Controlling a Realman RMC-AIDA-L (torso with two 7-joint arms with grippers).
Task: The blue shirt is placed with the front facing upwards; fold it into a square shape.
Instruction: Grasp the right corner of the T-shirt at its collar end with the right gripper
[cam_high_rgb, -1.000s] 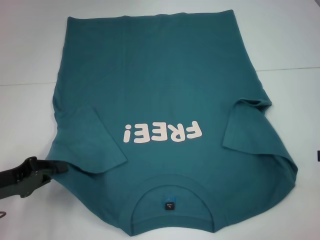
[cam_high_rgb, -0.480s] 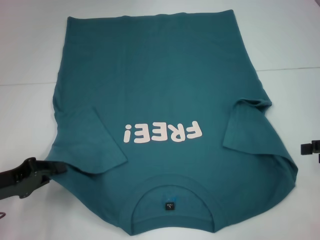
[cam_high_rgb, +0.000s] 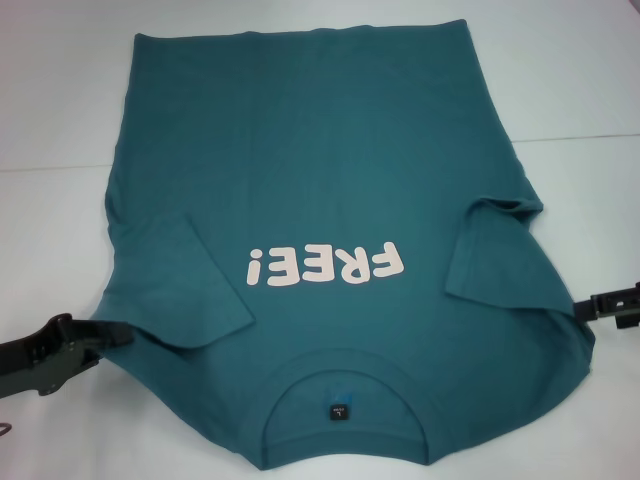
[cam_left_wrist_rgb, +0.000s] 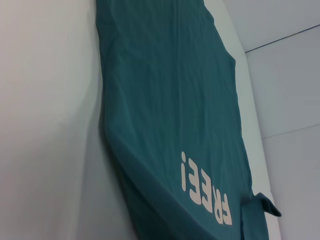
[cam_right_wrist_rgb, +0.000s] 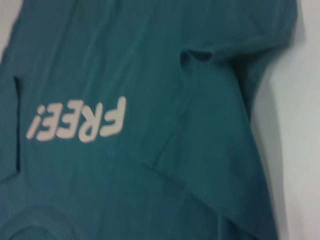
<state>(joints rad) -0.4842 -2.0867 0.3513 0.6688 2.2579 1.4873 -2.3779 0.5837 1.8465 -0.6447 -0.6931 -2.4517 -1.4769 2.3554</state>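
Note:
The blue shirt lies flat on the white table, front up, with its pink "FREE!" print reading upside down. Its round collar with a dark label is at the near edge. Both short sleeves are folded inward over the body, one on the left and one on the right. My left gripper reaches the shirt's near left shoulder corner, tip touching the cloth. My right gripper comes in from the right, just at the near right shoulder edge. Both wrist views show the shirt.
The white table surrounds the shirt on the left, right and far sides. A thin seam line crosses the table on the right. The shirt's near edge reaches the bottom of the head view.
My right gripper has come into view from the right edge and moved left up to the shirt's shoulder edge. The left gripper and the shirt have stayed where they were.

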